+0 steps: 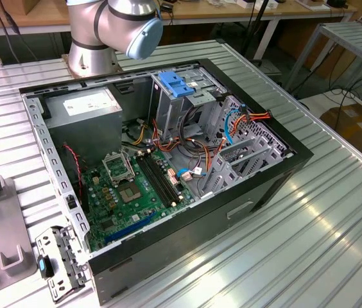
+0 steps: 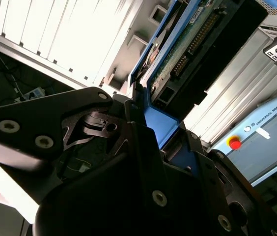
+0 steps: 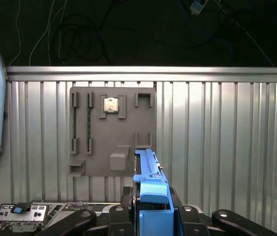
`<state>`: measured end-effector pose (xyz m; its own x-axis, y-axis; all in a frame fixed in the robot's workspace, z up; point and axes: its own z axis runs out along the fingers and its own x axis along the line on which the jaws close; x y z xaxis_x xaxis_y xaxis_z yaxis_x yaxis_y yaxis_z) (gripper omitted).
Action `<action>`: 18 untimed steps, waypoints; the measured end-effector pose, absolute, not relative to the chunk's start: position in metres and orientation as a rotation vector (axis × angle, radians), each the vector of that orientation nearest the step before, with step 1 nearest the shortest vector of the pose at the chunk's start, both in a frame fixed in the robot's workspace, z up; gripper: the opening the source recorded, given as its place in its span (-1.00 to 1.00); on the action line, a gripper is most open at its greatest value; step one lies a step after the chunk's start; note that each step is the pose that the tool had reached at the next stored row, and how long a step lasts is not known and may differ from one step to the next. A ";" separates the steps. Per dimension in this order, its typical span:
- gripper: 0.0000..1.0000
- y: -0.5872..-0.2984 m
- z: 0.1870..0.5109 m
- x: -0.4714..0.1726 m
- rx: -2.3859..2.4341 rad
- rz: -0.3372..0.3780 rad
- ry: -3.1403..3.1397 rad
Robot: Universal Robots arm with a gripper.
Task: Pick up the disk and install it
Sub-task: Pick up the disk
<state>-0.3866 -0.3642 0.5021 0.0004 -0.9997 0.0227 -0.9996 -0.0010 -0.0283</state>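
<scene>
The disk [image 3: 149, 169] is pinched endwise by the gripper [image 3: 153, 216], its long axis running straight out from the jaws. It is held over the fixture plate [image 3: 94, 147] edge.

Print marks the teach pendant [image 2: 263, 140] and, it seems, the power-supply sticker [image 1: 83, 102].

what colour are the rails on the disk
Blue. The rails of the disk show best in the first wrist view.

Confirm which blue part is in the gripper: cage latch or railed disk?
The disk, clamped in the gripper; the blue latch sits untouched atop the drive cage.
</scene>
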 end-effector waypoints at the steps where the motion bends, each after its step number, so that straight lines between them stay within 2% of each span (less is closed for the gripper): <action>1: -0.26 -0.364 0.502 -0.386 -2.219 -0.057 2.217; 18: -0.26 -0.380 0.502 -0.367 -2.219 -0.057 2.217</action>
